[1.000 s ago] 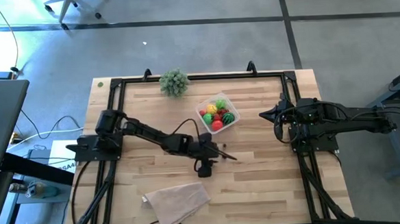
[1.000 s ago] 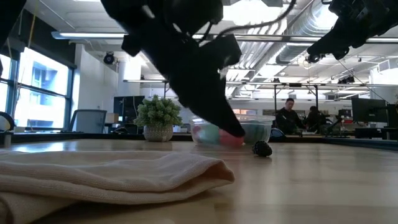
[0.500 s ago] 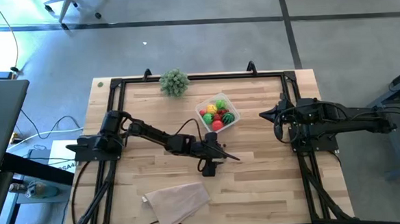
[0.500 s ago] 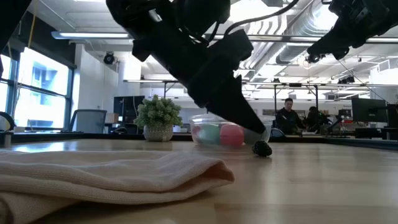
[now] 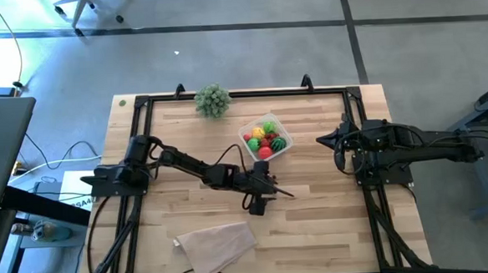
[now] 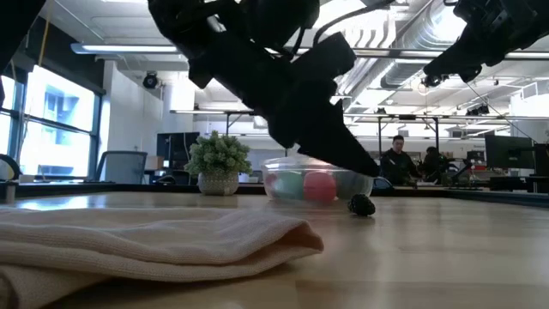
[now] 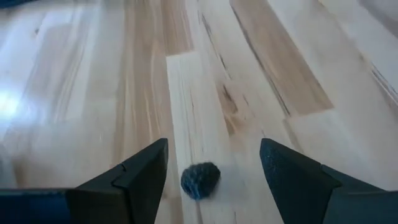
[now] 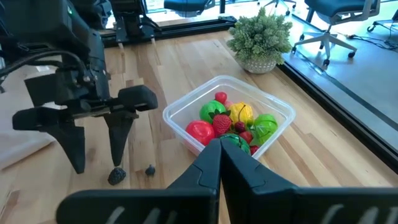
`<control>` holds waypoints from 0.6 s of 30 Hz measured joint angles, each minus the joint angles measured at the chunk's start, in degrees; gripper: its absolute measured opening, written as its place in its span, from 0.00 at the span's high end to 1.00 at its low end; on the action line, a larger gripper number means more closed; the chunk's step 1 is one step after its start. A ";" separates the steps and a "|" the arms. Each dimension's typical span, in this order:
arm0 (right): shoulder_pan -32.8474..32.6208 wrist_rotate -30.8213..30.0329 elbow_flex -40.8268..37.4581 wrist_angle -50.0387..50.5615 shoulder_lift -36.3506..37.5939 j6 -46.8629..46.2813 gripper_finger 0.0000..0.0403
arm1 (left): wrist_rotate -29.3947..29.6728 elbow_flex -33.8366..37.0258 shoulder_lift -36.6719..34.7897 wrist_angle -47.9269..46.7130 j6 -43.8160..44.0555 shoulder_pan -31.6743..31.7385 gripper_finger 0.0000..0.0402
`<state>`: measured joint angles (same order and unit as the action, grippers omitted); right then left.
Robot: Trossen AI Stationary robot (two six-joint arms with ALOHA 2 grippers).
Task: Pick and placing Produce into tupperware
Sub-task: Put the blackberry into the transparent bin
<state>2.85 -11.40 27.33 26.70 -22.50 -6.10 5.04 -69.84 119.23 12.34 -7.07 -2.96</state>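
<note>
Over the wood table (image 5: 186,148) I am hanging my left gripper (image 7: 211,163), fingers spread wide to straddle the dark berry (image 7: 200,180) — it is lying loose, near the tub (image 8: 277,106). My right gripper (image 8: 219,152) is sitting shut at the table's edge.

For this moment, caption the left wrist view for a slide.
Left gripper open above the wooden table, a small dark berry lying between its fingers.

A small dark berry (image 7: 200,180) lies on the table (image 5: 332,224) between the left gripper (image 7: 214,163) fingers; the tupperware (image 5: 265,138) of produce (image 8: 230,124) sits beyond, the cloth (image 5: 216,245) in front.
</note>
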 joint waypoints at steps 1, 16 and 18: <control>0.01 0.00 0.00 0.02 0.02 0.12 1.00 | -0.01 0.01 -0.05 -0.17 -0.21 0.00 0.39; 0.02 0.00 0.00 0.00 0.02 0.12 1.00 | -2.05 0.09 2.99 1.21 -0.19 1.57 0.39; 0.00 0.00 0.00 0.02 0.02 0.12 1.00 | -2.10 0.06 2.97 1.15 -0.17 1.55 0.39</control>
<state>2.85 -11.40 27.33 26.72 -22.48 -5.98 2.94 -69.78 122.19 13.49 -7.25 -1.41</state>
